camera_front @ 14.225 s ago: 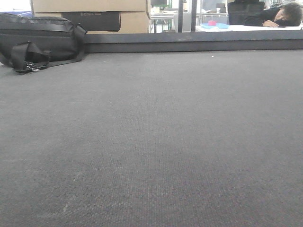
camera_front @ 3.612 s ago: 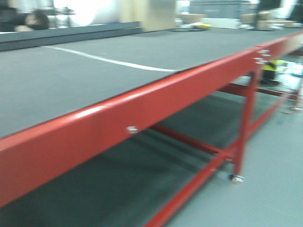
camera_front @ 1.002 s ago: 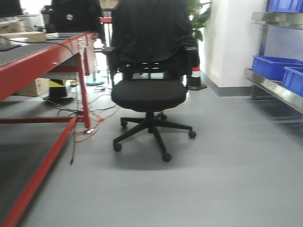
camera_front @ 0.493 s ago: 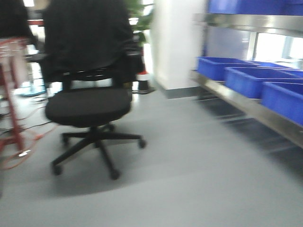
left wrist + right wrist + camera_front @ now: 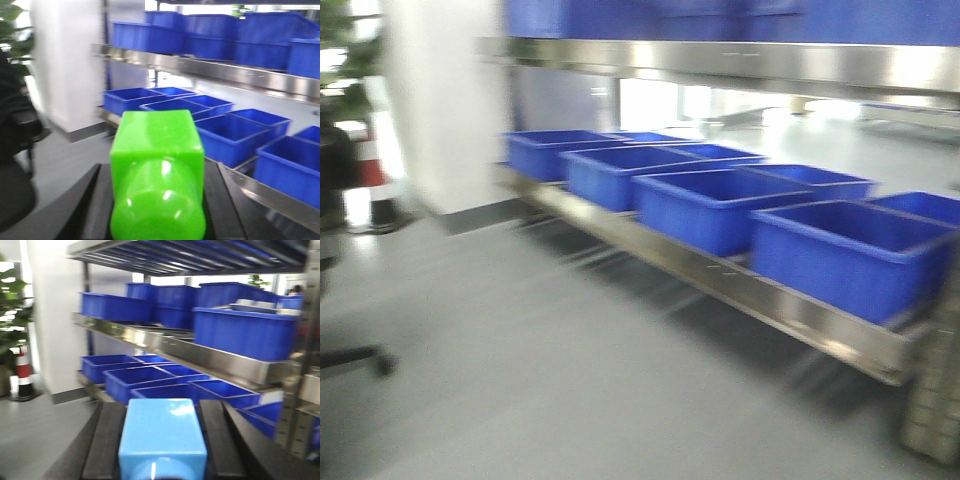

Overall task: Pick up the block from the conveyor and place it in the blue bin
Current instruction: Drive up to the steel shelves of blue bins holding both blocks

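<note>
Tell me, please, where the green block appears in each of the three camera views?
Front view: not in it.
Left wrist: the green block sits low centre, large in the foreground.
Right wrist: not in it; a light blue block takes that spot.
Shared landmark: the white pillar, left of the low row of blue bins in all three views.

Left fingers (image 5: 97, 202) pinch a green block (image 5: 157, 150); right fingers (image 5: 107, 440) pinch a blue block (image 5: 162, 435).
</note>
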You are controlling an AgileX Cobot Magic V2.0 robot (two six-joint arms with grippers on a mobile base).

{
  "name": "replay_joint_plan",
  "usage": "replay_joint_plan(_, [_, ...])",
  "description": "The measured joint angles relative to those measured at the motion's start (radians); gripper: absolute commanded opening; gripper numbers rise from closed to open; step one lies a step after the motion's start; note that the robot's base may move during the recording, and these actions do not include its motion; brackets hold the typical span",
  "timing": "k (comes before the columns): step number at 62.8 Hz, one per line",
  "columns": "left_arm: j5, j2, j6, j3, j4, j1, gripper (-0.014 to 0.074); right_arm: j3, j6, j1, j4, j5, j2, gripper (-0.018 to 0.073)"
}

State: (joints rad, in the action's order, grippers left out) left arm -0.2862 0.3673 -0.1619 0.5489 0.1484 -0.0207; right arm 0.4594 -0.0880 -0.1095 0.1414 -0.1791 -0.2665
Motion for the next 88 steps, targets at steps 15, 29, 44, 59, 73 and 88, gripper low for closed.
replay_joint_plan(15, [0.0,0.0,0.0,0.0,0.0,0.0,-0.0111,0.0,0.0,0.0,0.0,0.0,0.0,-0.0162])
replay_joint_plan(29, [0.0,0.0,0.0,0.0,0.0,0.0,-0.0111,0.0,0.0,0.0,0.0,0.0,0.0,-0.0162])
replay_joint_plan(44, [0.0,0.0,0.0,0.0,0.0,0.0,-0.0111,0.0,-0.002,0.0,0.0,0.0,0.0,-0.0162])
replay_joint_plan(59, [0.0,0.0,0.0,0.0,0.0,0.0,-0.0111,0.0,-0.002,0.0,0.0,0.0,0.0,-0.0162])
replay_joint_plan(73, [0.0,0.0,0.0,0.0,0.0,0.0,-0.0111,0.0,-0.002,0.0,0.0,0.0,0.0,-0.0162])
replay_joint_plan(88, [0.0,0.0,0.0,0.0,0.0,0.0,-0.0111,0.0,-0.002,0.0,0.0,0.0,0.0,-0.0162])
